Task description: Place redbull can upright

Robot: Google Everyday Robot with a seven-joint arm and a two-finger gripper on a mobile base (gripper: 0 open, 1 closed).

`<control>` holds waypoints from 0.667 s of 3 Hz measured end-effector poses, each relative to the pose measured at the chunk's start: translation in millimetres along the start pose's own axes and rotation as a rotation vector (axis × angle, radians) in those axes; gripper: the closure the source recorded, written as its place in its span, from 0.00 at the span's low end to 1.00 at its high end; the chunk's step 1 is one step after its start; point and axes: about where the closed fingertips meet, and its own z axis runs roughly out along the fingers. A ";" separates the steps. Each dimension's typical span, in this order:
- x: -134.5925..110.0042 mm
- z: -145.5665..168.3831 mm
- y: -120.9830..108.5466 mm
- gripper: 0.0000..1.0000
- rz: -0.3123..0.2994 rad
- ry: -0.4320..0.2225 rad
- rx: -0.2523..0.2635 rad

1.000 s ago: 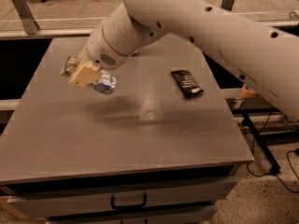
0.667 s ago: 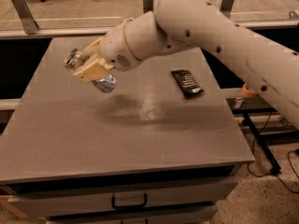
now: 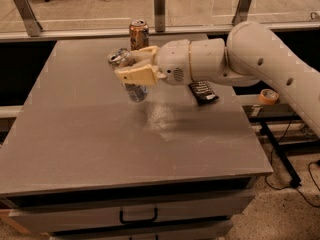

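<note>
The redbull can (image 3: 134,91), slim, silver and blue with a crinkled body, is held in my gripper (image 3: 131,70) above the middle of the grey table (image 3: 90,144). It hangs a little tilted, silver top (image 3: 118,56) up and leaning left, its bottom just above the tabletop. My tan fingers (image 3: 135,75) are shut around its upper half. The arm reaches in from the right.
A wider orange-tan can (image 3: 139,34) stands upright at the table's back edge, just behind my gripper. A black remote-like object (image 3: 203,92) lies on the table's right side under my arm. A tape roll (image 3: 269,96) sits off the table to the right. Drawers front the table.
My arm has swung so the wrist now points left, and the gripper has carried the can rightward toward the table's middle, turning it from lying slanted to nearly upright.
</note>
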 end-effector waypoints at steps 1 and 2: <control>15.1 -17.1 -9.2 1.00 0.068 -0.091 0.012; 26.2 -24.7 -13.4 0.82 0.074 -0.158 0.003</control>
